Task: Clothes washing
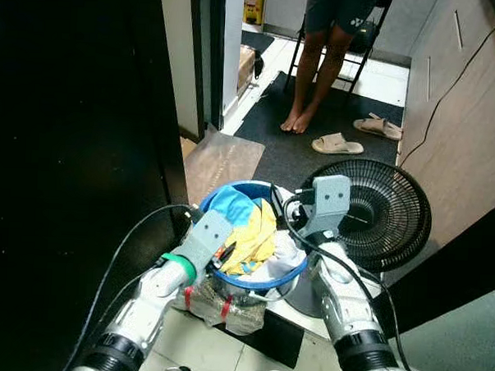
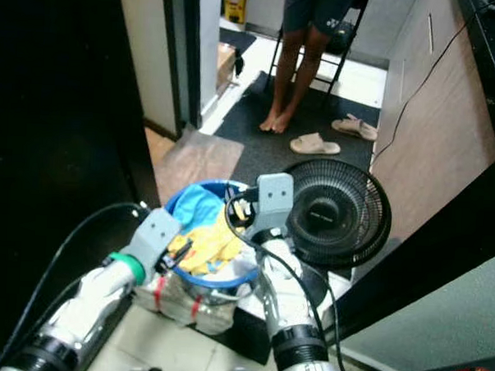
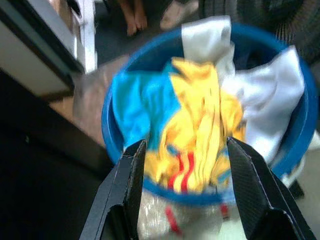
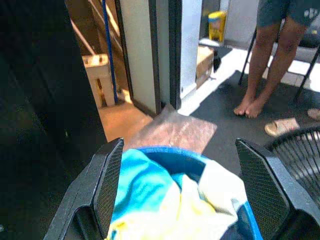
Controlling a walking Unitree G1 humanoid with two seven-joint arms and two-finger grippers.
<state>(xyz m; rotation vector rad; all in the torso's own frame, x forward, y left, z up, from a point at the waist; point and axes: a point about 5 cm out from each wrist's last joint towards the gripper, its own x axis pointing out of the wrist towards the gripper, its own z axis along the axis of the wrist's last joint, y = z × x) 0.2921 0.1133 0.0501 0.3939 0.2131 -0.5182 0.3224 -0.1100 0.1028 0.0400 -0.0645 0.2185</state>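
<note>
Two tools frame the load you are working on. The blue basket point(image 1: 264, 281) sits on the floor directly ahead of you, heaped with clothes: a yellow garment point(image 1: 255, 239) with red stripes in the middle, a light blue garment point(image 1: 230, 204) toward the doorway side, and a white garment point(image 3: 270, 100) on the side nearest the fan.

Your left tool point(image 3: 186, 165) is spread wide. In the left wrist view its two black fingers point(image 3: 131, 185) stand well apart on either side of the yellow garment, at the basket's near rim. They grip nothing; you cannot tell from these views whether a fingertip touches the rim.

Your right tool point(image 4: 185, 187) is likewise wide open and holds nothing. In the right wrist view its fingers point(image 4: 107, 187) straddle the top of the basket, with the light blue garment and a pale yellow fold between them, and no contact with the cloth is visible.

A crumpled clear plastic bag point(image 1: 222, 303) with red markings lies against the basket's base on your side. A black floor fan point(image 1: 378, 212) stands just beside the basket on your right. A person's bare legs point(image 1: 312, 69) stand on the dark mat point(image 1: 290, 150) beyond, with two tan slippers point(image 1: 337, 143) nearby. A dark wall occupies your left.
</note>
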